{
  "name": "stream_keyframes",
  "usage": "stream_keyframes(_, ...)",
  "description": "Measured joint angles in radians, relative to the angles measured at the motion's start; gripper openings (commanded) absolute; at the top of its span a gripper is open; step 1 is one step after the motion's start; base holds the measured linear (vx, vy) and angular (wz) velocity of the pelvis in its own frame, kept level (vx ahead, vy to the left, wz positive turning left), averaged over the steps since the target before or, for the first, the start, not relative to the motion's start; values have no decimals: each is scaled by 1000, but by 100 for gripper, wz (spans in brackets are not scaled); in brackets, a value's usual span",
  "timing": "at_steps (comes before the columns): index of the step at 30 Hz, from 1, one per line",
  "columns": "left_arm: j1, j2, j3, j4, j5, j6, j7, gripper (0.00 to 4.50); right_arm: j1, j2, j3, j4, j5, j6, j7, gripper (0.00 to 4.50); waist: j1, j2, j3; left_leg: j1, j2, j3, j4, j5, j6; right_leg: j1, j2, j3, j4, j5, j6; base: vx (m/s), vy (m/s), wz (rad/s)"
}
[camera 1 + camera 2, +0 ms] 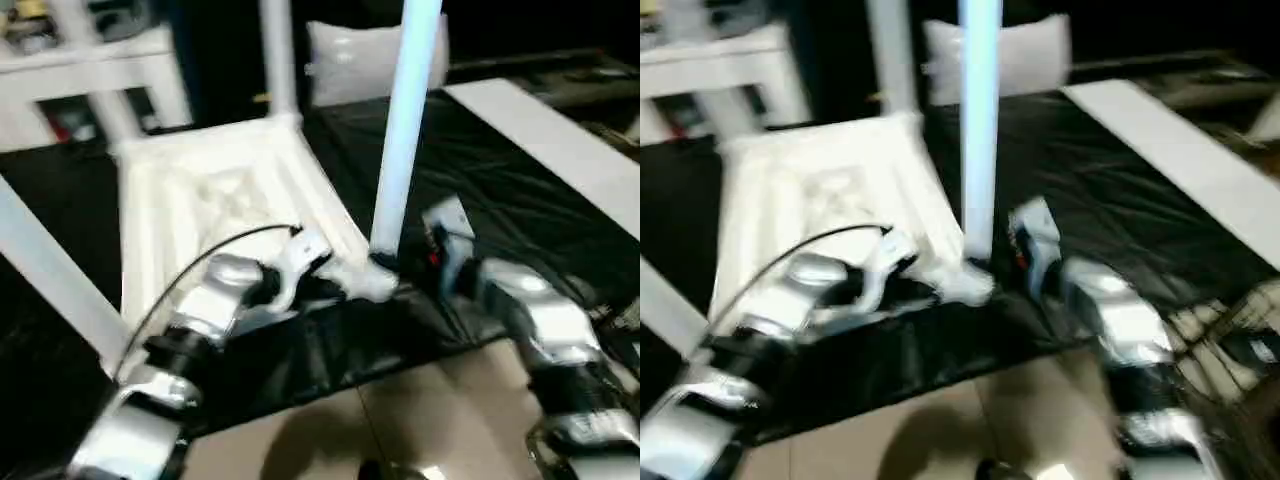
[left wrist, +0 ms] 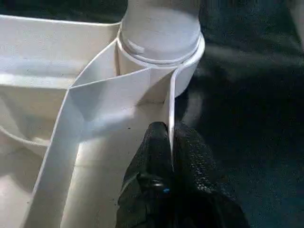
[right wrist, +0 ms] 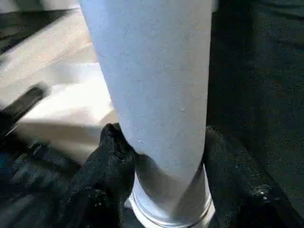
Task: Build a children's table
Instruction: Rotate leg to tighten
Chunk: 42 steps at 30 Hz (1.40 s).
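Observation:
The children's table top [image 1: 220,190] lies upside down on the black cover, ribbed underside up. A white leg [image 1: 405,130] stands upright in its near right corner socket [image 2: 161,42]. My left gripper [image 2: 170,137] is shut on the thin rim wall of the top just beside that socket. My right gripper [image 3: 166,152] is closed around the base of this leg, one black finger [image 3: 111,152] pressing each side of it. Another leg [image 1: 278,55] rises from the far right corner, and a third leg [image 1: 50,265] slants up at the left.
The black-covered work surface [image 1: 480,180] ends close in front of me, above tan floor [image 1: 400,420]. A white board [image 1: 560,140] lies along its right side. A white cabinet [image 1: 90,60] and a pale cushion [image 1: 350,55] stand behind the table top.

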Motion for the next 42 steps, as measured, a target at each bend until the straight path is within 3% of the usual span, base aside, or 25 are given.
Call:
stream_keyframes(2,-14,-25,4,13,2,5,57,0,-19,21,-10,22,-14,-15,-55,249,-11,3,0,-4,1,-2,-1,0,0,0,1,-3,-5,0,0,0,0,0)
stream_keyframes(6,-21,-59,12,14,14,13,124,0,-22,71,-45,54,-17,-70,-118,293,-25,5,-1,-6,-4,-3,-3,-3,4,0,-4,1,-4,1,1,0,0,0)
stream_keyframes(14,-25,-32,-2,8,11,-11,70,0,15,33,-21,32,-18,-137,-55,353,-10,5,-1,-7,-8,-2,-5,-5,13,-8,-12,8,10,1,0,0,0,0)
stream_keyframes(18,-22,13,-19,8,1,-54,-17,0,70,-33,-9,-32,-4,-154,54,393,25,5,-1,-15,-7,-1,-1,-5,14,-19,-12,10,20,0,-2,0,0,0)
stream_keyframes(22,-11,80,-40,9,-9,-116,-132,0,148,-129,1,-111,32,-156,193,435,63,5,-1,-14,-6,0,2,-4,14,-20,-12,11,24,0,-4,0,0,0)
stream_keyframes(29,4,225,-90,15,-9,-259,-387,0,266,-268,-1,-210,83,-151,365,447,113,5,0,-10,-7,2,6,-4,13,-17,-12,18,26,0,-4,0,0,0)
stream_keyframes(33,3,255,-113,73,-10,-402,-494,0,309,-304,-3,-262,106,-123,407,447,142,4,0,-1,-10,4,6,-4,13,-12,-11,27,26,0,-2,0,0,0)
stream_keyframes(37,-19,234,-119,133,-9,-474,-528,0,321,-297,-10,-284,138,-100,400,447,151,3,0,2,-12,5,7,-5,11,-11,-12,32,26,0,0,0,0,0)
stream_keyframes(42,-55,219,-122,206,9,-530,-471,0,360,-286,-31,-302,145,-102,372,447,143,3,0,-1,-10,6,6,-6,9,-10,-10,30,26,0,0,0,0,0)
